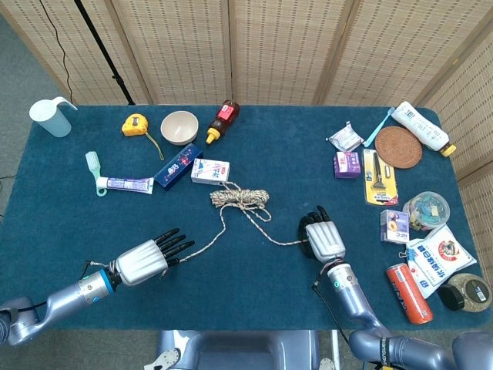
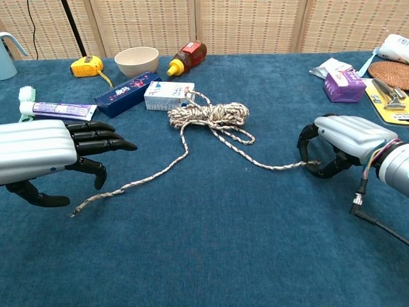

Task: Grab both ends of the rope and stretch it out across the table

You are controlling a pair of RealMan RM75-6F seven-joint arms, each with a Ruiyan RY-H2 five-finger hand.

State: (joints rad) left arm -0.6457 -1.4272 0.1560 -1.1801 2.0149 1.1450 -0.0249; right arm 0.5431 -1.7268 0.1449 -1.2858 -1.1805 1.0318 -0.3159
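Speckled white braided rope point(image 2: 208, 116): loose end just under the spread, empty left hand point(image 2: 38, 153).
Right hand point(image 2: 345, 144) curls around the rope's other end, grip unclear.

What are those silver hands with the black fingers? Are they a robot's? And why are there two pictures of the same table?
Yes, they belong to a robot with two arms. One picture comes from a camera in its head, looking down at the blue table. The other comes from a camera in its chest, looking across it.

The left hand is open, with its fingers stretched out just above one loose end of a rope. It holds nothing yet. The right hand has its fingers curled around the rope's other end, but I cannot tell whether it really grips it. The middle of the rope is in a bundle.

Other things lie around: a bowl, a yellow tape measure, a toothpaste tube, a red can and a white jug.
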